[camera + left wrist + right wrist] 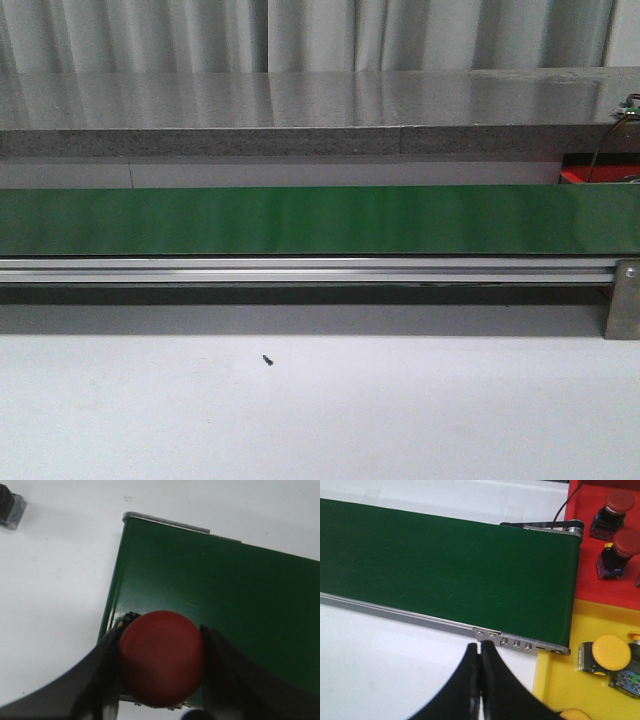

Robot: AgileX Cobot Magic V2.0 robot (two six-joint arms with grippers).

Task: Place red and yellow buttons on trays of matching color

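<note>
My left gripper [161, 655] is shut on a red button [161, 657], its dome filling the gap between the two black fingers, above the near end of the green conveyor belt [210, 595]. My right gripper [479, 652] is shut with nothing in it, over the white table just short of the belt's metal rail. Past the belt's end lie a red tray [600, 587] holding two red buttons [615, 505] and a yellow tray [570, 680] holding yellow buttons [610, 651]. In the front view neither gripper shows; only a corner of the red tray [578, 176] appears at the right.
The green belt [300, 220] runs the full width of the front view on an aluminium rail [300, 268]. A small dark screw [267, 359] lies on the white table. A dark object [10, 510] sits on the table beside the belt end. A cable [565, 505] runs near the red tray.
</note>
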